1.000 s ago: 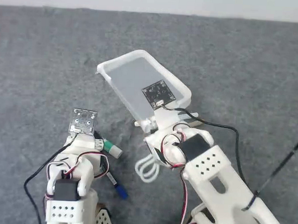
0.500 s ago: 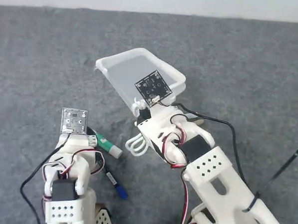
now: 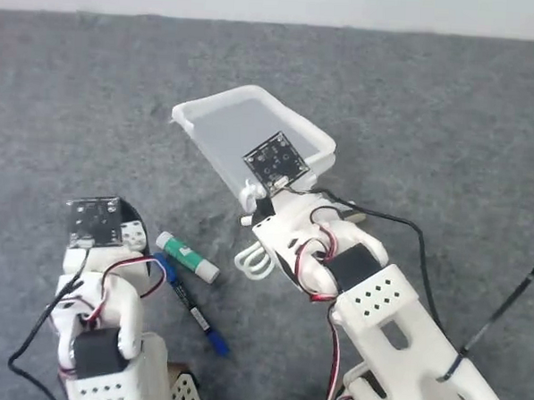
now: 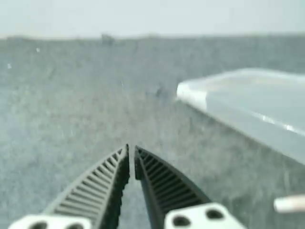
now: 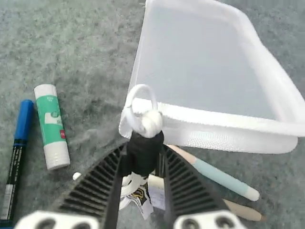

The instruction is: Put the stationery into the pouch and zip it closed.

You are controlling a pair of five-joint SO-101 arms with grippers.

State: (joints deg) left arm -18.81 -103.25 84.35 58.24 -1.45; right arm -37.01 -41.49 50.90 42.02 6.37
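The left gripper, jaws pressed together and empty, has swung left away from the glue stick and pen, both still outside the pouch, whose zip pull the right gripper pinches.

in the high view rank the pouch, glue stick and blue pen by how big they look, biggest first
1. pouch: clearly the largest.
2. blue pen: longer than the glue stick, but thinner.
3. glue stick: shorter and thicker. These last two look close overall.
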